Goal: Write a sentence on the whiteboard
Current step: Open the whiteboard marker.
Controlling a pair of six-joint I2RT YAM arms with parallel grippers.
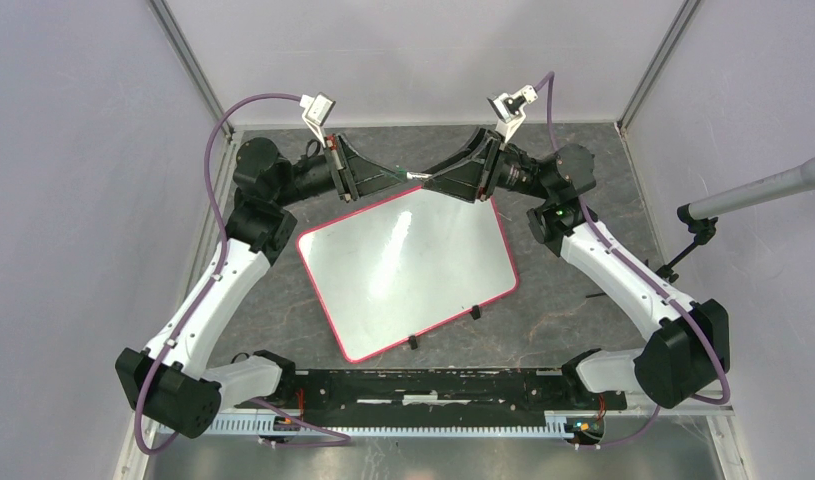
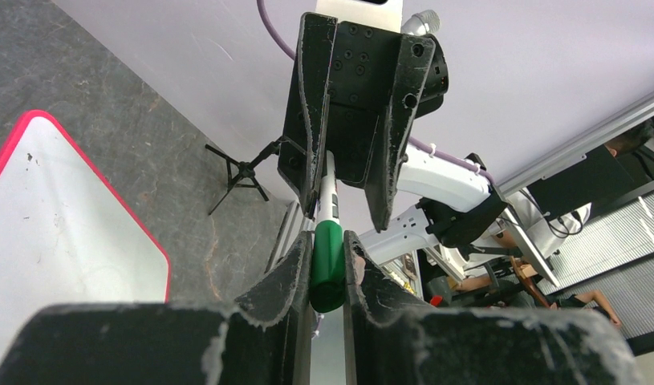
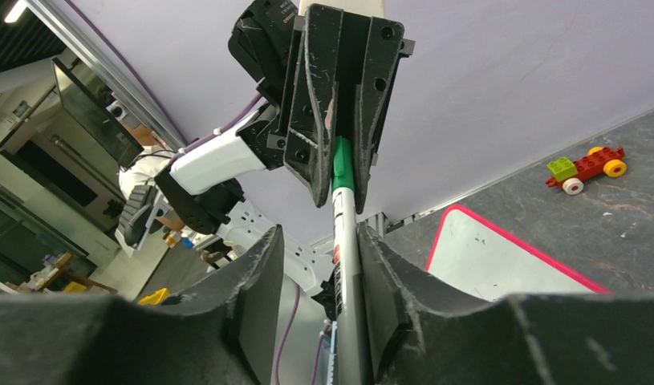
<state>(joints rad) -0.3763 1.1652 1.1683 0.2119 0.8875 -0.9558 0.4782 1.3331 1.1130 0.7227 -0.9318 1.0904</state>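
Whiteboard (image 1: 408, 270) lies blank and skewed on grey marbled tabletop (image 1: 573, 310)

the overhead view was evenly and brightly lit, with soft, faint shadows beneath the arms and no hard edges. the whiteboard (image 1: 408, 270) gave a bright streak of strong glare. the dark surface (image 1: 573, 310) showed its mottling sharply. both wrist views were bright against the pale walls, so the near black fingers (image 2: 275, 321) of the left hand were dark and softly out of focus at the bottom edge. in the right wrist view the background room at left was dimmer and slightly blurred.
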